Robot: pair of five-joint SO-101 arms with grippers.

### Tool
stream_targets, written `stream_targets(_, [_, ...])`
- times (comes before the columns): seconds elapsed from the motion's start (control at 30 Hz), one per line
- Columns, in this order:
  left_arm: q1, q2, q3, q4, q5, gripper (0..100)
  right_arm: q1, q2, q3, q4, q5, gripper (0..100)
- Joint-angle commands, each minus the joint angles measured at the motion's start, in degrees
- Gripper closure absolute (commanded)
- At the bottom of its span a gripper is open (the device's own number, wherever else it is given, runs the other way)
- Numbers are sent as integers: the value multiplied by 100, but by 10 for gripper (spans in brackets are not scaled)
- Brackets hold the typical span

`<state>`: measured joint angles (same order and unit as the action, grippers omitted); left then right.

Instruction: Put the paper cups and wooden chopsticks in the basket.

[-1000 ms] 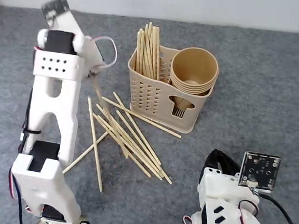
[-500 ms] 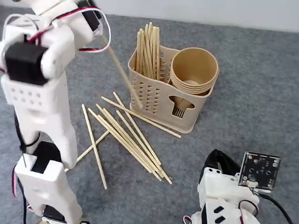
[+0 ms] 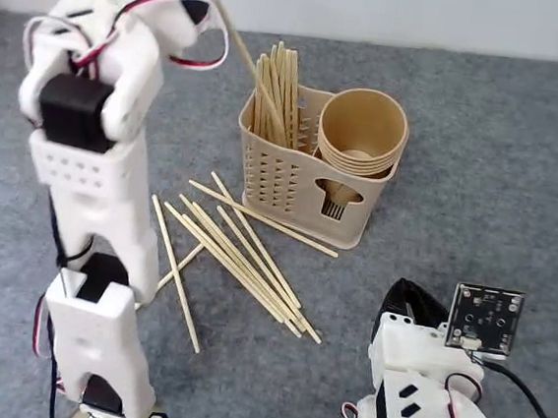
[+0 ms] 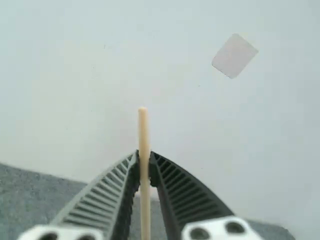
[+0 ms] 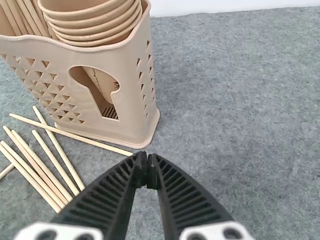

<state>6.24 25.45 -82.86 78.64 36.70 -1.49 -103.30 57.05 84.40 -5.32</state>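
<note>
My left gripper (image 4: 143, 159) is shut on one wooden chopstick (image 4: 143, 125), whose end sticks out past the fingertips toward a pale wall. From above, this arm is raised at the far left, and the held chopstick (image 3: 238, 42) slants down to the bundle of chopsticks (image 3: 276, 90) standing in the beige basket (image 3: 301, 186). Stacked paper cups (image 3: 363, 128) fill the basket's other compartment. Several loose chopsticks (image 3: 235, 254) lie on the mat in front of the basket. My right gripper (image 5: 147, 172) is shut and holds nothing, low over the mat near the basket (image 5: 125, 90).
Grey carpet (image 3: 498, 191) covers the table, with open room to the right of the basket. The right arm's base (image 3: 430, 382) sits at the near right edge. One chopstick (image 5: 70, 135) lies along the basket's foot.
The left arm has risen and swung toward the far side. The held chopstick's lower end went from the basket's perforated side up to the bundle at its rim. The right arm stayed still.
</note>
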Motion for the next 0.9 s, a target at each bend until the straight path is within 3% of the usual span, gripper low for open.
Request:
stream_targets(0.0, [26, 141, -75, -527, -422, 988, 22, 75, 9, -48, 35, 990])
stream_targets(0.37, [79, 800, -75, -475, -1002, 986, 22, 75, 9, -48, 35, 990])
stream_targets(0.7, [229, 774, -611, 651, -993, 829, 22, 75, 9, -48, 35, 990])
stream_targets(0.87, [255, 774, -1323, 1152, -993, 808, 22, 75, 9, -48, 35, 990])
